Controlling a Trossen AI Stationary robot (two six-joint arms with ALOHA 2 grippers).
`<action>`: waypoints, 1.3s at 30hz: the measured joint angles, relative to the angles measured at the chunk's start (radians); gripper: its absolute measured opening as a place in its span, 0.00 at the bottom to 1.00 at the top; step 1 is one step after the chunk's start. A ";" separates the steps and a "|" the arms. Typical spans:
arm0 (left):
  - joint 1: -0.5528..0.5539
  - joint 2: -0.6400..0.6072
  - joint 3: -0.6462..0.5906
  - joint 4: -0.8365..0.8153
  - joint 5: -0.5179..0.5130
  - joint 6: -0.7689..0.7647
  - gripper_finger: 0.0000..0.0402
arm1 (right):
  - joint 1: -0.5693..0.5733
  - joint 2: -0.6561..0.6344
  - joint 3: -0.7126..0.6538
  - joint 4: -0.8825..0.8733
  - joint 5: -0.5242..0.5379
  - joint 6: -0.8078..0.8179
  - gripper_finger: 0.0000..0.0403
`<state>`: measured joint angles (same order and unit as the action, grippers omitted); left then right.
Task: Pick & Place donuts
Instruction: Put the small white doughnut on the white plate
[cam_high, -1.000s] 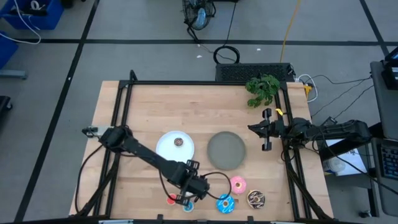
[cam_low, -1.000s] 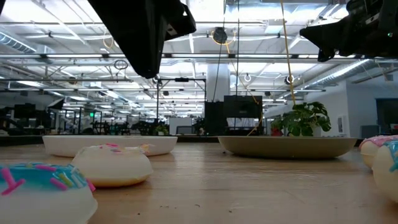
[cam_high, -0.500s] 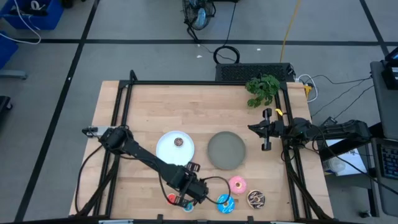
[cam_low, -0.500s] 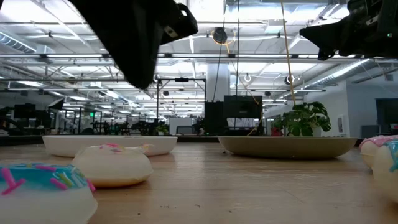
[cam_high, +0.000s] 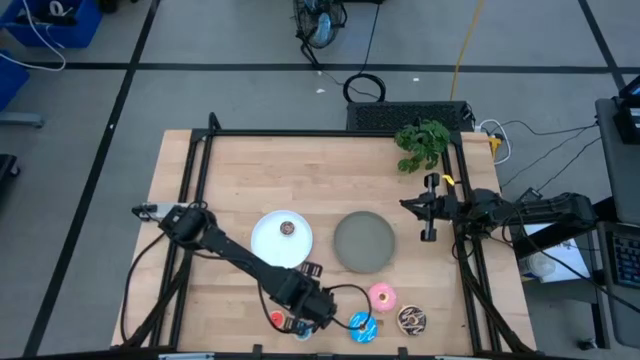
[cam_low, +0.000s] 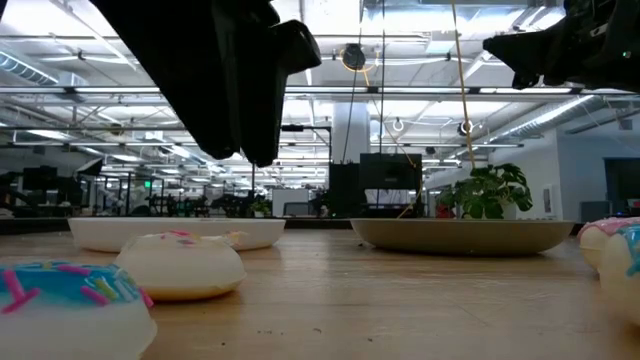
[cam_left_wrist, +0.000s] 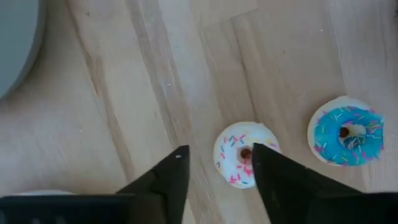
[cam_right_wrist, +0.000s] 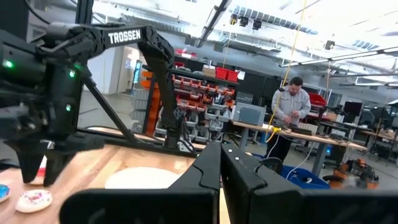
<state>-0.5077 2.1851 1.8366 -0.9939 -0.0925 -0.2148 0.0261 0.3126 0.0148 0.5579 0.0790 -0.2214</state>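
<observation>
Left gripper hangs over the near edge of the pale, grained wooden table, dark fingers spread and holding nothing, straddling the small white donut, a smooth ring flecked with sprinkles. Just beside it lies a small blue donut, glossy, also sprinkled. Farther right along the near edge sit the larger blue white-drizzled donut, the pink donut and the chocolate sprinkled donut; a small red donut lies to the left. One small brown donut rests on the round white plate (the grey plate beside it is bare). Far half of the table is open wood. Right gripper, fingers pressed together and empty, waits at the right edge.
</observation>
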 joint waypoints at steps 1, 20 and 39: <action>0.003 0.000 0.000 0.000 0.008 0.000 0.49 | 0.000 0.000 0.000 0.000 -0.001 0.000 0.00; 0.004 0.002 -0.147 0.127 0.051 0.030 0.53 | 0.000 0.000 0.000 0.000 -0.002 0.000 0.00; 0.030 0.047 -0.146 0.169 0.178 0.022 0.52 | 0.000 0.002 0.000 -0.002 -0.002 0.030 0.00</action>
<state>-0.4778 2.2326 1.6903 -0.8249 0.0860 -0.1925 0.0261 0.3142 0.0151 0.5563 0.0769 -0.1912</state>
